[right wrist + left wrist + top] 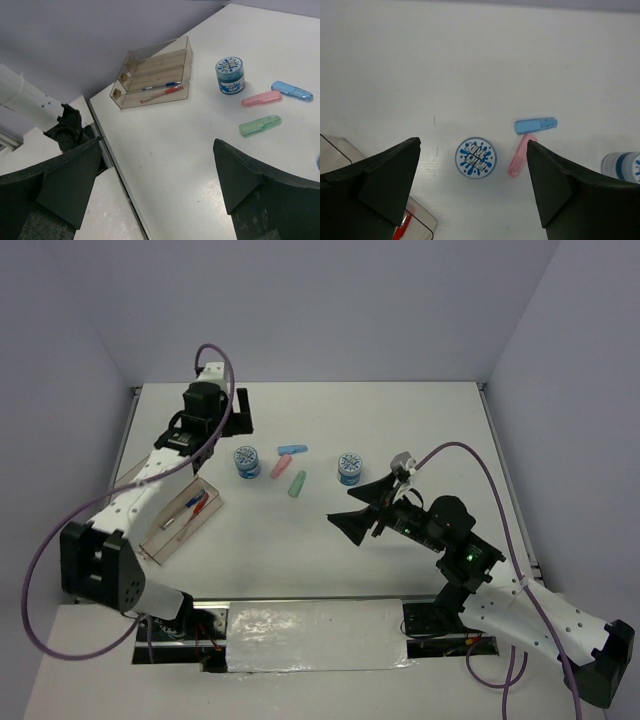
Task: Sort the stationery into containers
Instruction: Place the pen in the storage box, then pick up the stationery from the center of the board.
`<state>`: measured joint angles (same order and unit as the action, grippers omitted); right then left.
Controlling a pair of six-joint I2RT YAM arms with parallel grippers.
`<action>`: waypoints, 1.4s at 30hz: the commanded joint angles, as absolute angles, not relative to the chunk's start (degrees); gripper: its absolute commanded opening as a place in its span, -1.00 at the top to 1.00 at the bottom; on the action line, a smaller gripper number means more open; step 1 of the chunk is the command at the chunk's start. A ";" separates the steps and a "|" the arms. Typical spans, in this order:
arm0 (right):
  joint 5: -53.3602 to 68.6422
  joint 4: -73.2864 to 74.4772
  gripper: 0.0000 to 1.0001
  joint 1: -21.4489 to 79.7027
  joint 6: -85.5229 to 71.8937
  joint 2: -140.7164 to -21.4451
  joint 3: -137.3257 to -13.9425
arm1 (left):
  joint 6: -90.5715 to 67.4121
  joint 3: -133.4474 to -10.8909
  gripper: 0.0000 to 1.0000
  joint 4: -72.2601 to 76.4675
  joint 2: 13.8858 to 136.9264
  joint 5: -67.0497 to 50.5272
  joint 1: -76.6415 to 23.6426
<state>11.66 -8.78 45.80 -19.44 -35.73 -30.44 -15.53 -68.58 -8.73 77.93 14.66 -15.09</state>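
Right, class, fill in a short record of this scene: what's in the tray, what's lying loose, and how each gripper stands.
Tray: clear tray, holding red pen and blue pen
Loose: left disc, right disc, blue capsule, pink capsule, green capsule
Left gripper: open, empty
Right gripper: open, empty

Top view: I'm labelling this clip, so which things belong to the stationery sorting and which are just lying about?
Job in hand:
clear tray
red pen and blue pen, inside it
left patterned tub
right patterned tub
blue capsule
pink capsule
green capsule

Lying about:
black plate, far left
silvery strip, near edge
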 commanded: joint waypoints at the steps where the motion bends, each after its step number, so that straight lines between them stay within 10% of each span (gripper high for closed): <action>1: 10.90 -7.91 -1.00 45.53 -19.78 -35.16 -32.17 | -23.28 -73.10 -0.99 -16.34 86.97 12.12 -14.59; 17: 11.43 -9.23 -0.99 45.44 -19.42 -37.27 -29.97 | -28.21 -71.72 -0.99 -16.44 103.45 11.25 -16.52; 28: 11.60 -8.96 -1.00 45.44 -19.16 -36.74 -29.44 | -27.86 -74.00 -0.60 -16.09 106.52 14.06 -16.70; 32: 11.51 -9.05 -1.00 45.44 -19.07 -36.83 -29.27 | -27.07 -76.10 -0.32 -17.13 107.40 14.50 -16.70; 36: 11.34 -9.58 -1.00 45.53 -19.07 -36.65 -28.92 | -25.58 -79.71 1.00 -19.59 109.68 14.15 -16.70; 42: 10.64 -8.79 -0.99 45.44 -18.46 -36.48 -28.92 | -24.96 -83.32 1.00 -22.75 108.29 16.24 -16.70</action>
